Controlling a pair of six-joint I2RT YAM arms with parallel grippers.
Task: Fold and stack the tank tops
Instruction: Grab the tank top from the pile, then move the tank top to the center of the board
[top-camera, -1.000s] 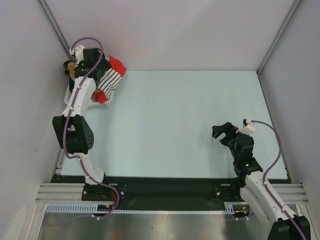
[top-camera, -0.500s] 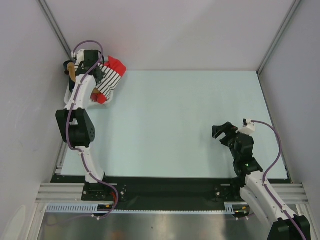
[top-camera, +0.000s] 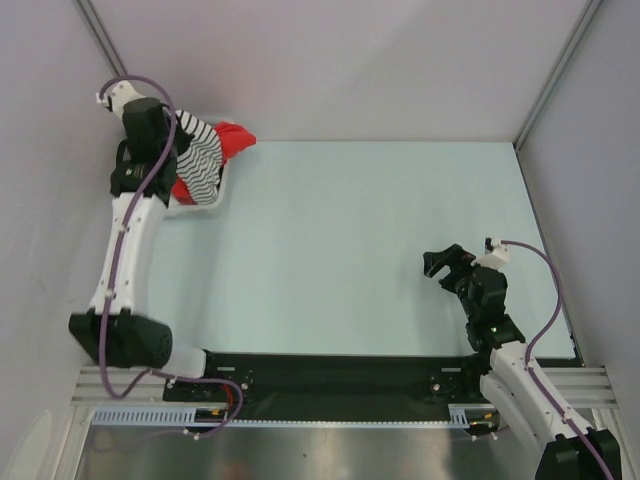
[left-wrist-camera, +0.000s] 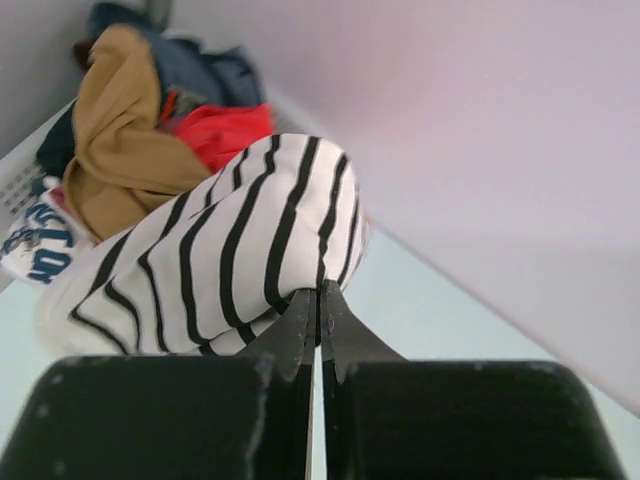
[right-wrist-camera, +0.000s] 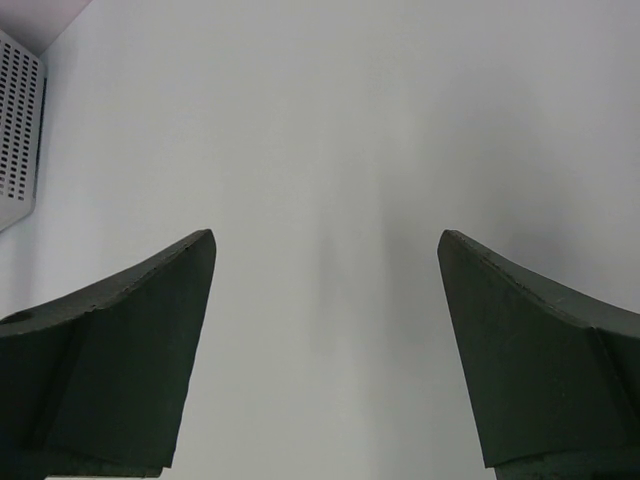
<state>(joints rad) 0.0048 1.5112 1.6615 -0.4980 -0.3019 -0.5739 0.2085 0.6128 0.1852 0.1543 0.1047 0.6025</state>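
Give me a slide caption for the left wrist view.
Left gripper pinching the striped tank top, tan top and red garment heaped behind.

Left gripper (left-wrist-camera: 318, 297) pinched together on a white cloth tank top with thin black stripes (left-wrist-camera: 240, 240), tan-brown cloth top (left-wrist-camera: 120, 150), crumpled red garment (left-wrist-camera: 225, 132) and dark blue garment (left-wrist-camera: 205, 68) heaped behind in a white perforated plastic basket (left-wrist-camera: 22, 175), at the pale worktop (left-wrist-camera: 430, 310) edge by the wall.

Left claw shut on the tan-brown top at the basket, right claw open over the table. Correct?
No: the left wrist view shows the left claw shut on the striped tank top; the tan-brown top lies in the basket. The right claw is open over the table.
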